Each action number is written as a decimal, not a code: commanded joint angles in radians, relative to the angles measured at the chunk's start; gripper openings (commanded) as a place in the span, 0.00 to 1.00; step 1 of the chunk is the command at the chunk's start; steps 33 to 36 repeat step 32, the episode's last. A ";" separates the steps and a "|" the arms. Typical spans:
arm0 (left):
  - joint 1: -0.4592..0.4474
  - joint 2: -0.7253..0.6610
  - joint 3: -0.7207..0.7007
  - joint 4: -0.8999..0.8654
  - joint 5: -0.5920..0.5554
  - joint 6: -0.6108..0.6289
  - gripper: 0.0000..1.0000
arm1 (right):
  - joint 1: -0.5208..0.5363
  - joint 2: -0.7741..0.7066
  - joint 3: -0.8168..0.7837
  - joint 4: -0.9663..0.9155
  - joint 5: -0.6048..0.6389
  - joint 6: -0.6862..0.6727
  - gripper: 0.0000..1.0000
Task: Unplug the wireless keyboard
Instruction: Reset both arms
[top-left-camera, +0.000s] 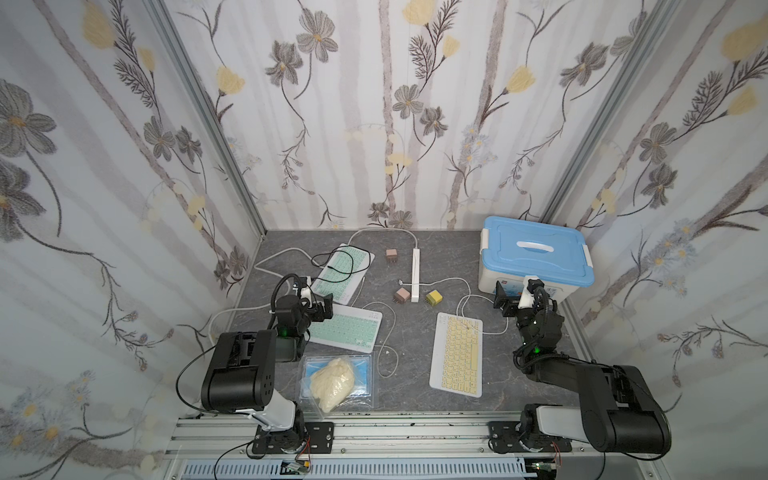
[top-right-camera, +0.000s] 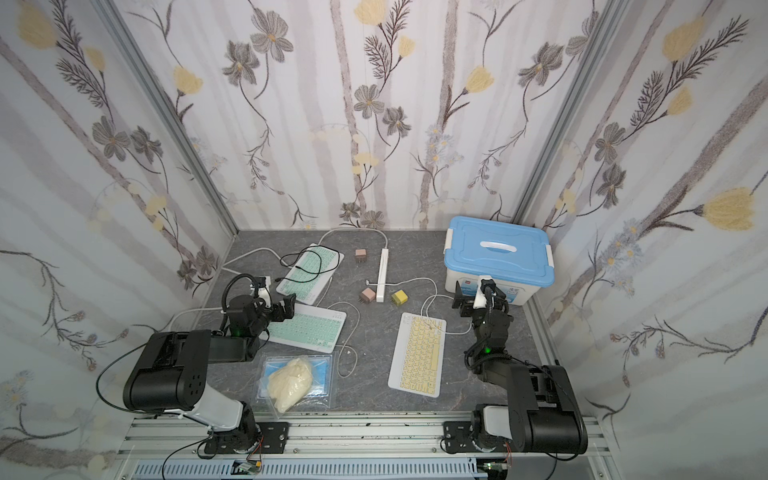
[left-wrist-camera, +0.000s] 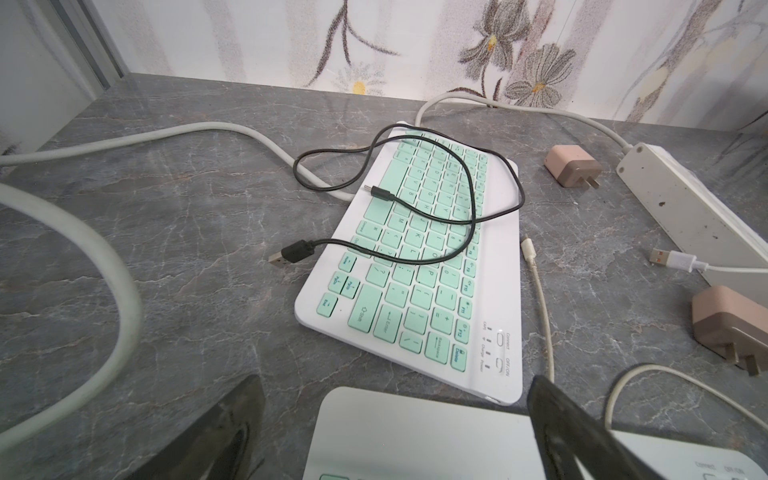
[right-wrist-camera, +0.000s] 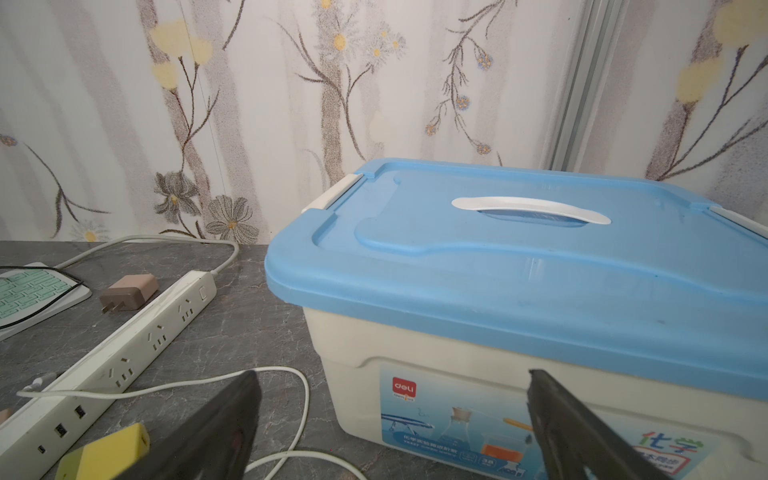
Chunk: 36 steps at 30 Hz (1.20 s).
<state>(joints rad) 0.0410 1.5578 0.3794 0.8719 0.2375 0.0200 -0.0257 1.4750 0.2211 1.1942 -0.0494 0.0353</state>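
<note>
- Closest: aluminium rail (top-left-camera: 415, 432), both arm bases bolted on it.
- Clear bag with a pale lump (top-left-camera: 332, 384) lay flat behind the left gripper (top-left-camera: 324, 308), back toward its base.
- Yellow keyboard (top-left-camera: 457, 353) lay flat, inward of the right gripper (top-left-camera: 503, 301) and nearer the rail, well apart from both tools.
- White cable (right-wrist-camera: 307, 399) ran up to that keyboard's edge on the right gripper's side. Could not tell whether it sat in the port. Its other end lay across the power strip (top-left-camera: 414, 274), USB plug loose on the tabletop.
- Near mint keyboard (top-left-camera: 349, 330) lay partly under the left gripper. One far corner showed between the fingers in the left wrist view.
- Left gripper: jaws spread wide, nothing between them, hovering above that corner without contact.
- Right gripper: jaws spread wide too, empty, in the air, facing the blue-lidded box (top-left-camera: 536, 253) just ahead of it.
- Far mint keyboard (left-wrist-camera: 415, 257) lay just ahead of the left gripper. Black cable (left-wrist-camera: 469, 195) was draped loose over its keys, both plugs free.
- Power strip lay between the two grippers and further out.
- Yellow charger (top-left-camera: 434, 297) sat beside the strip's near end on the right gripper's side, pink charger (top-left-camera: 401, 295) on the left gripper's side.
- Second pink charger (top-left-camera: 391, 254) sat near the strip's far end, on the left gripper's side, prongs out.
- Flowered wall (top-left-camera: 395, 124) stood behind everything.
</note>
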 joint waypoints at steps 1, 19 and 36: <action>0.001 0.001 -0.001 0.041 0.011 0.015 1.00 | 0.001 0.002 0.004 0.015 -0.015 -0.021 0.99; 0.000 0.002 -0.002 0.041 0.011 0.015 1.00 | 0.001 0.001 0.004 0.016 -0.015 -0.022 0.99; 0.000 0.001 -0.001 0.041 0.011 0.015 1.00 | -0.008 0.001 0.000 0.021 -0.027 -0.017 0.99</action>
